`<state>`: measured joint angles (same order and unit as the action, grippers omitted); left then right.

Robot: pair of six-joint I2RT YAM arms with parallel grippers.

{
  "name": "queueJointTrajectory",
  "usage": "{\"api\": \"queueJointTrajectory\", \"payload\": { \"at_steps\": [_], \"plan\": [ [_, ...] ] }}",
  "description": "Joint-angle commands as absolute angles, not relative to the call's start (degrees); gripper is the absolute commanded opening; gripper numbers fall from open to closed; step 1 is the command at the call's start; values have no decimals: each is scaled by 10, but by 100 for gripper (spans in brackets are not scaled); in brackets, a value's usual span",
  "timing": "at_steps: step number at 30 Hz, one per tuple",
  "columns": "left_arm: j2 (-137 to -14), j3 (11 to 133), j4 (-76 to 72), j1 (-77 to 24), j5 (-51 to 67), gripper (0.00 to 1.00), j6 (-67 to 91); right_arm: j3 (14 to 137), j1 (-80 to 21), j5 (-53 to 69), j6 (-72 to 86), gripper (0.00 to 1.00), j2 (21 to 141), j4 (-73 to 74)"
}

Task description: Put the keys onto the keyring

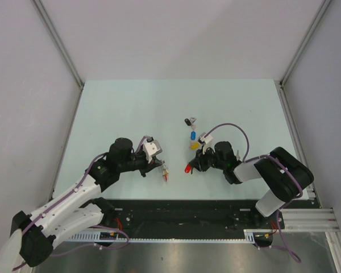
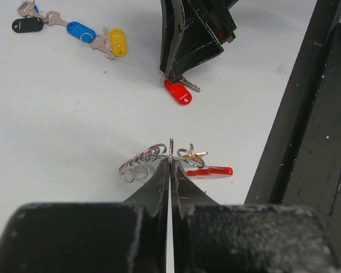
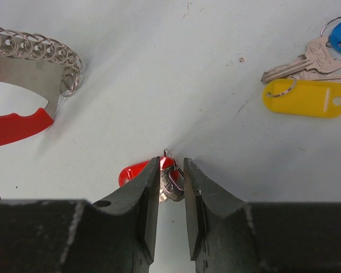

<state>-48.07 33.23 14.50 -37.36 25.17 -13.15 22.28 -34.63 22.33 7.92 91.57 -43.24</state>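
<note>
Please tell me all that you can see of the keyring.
The keyring is a flat silvery metal plate with a row of small wire rings along its curved edge and a red band on the other side. The left gripper is shut on the plate. It is held clear of the table.

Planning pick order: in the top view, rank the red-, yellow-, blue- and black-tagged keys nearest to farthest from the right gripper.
1. red-tagged key, at the right gripper itself.
2. yellow-tagged key, beyond it.
3. blue-tagged key, just past yellow.
4. black-tagged key, farthest back.
</note>
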Motion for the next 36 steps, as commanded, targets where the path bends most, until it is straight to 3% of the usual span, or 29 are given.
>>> {"api": "queueJointTrajectory", "payload": {
  "at_steps": [1, 13, 18, 36],
  "plan": [
    [-482, 360, 134, -376, 258, 0, -143, 220, -343, 215, 81, 27, 928, -474],
    [-483, 360, 134, -376, 261, 0, -143, 220, -342, 247, 83, 15, 953, -497],
    [-483, 360, 134, -376, 261, 0, -143, 220, -342, 257, 76, 0, 942, -490],
    [-511, 415, 155, -376, 343, 0, -218, 284, -438, 213, -50, 0, 649, -219]
  ]
}}
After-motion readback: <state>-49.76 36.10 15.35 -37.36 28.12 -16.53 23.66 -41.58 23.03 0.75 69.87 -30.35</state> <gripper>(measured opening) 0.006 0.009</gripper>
